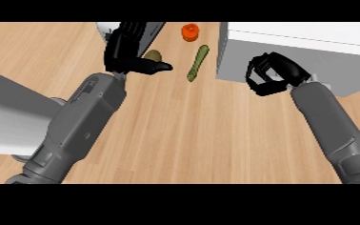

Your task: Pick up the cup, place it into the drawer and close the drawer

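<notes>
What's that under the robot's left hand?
An olive-brown rounded object peeks out beside the left hand on the wooden counter. The hand covers most of it, so I can't identify it.

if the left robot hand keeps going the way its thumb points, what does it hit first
Probably the green cucumber. The left robot hand has its thumb pointing toward the view's right, and the cucumber lies next in that line on the counter. Height above the counter is unclear, so it might pass over.
</notes>
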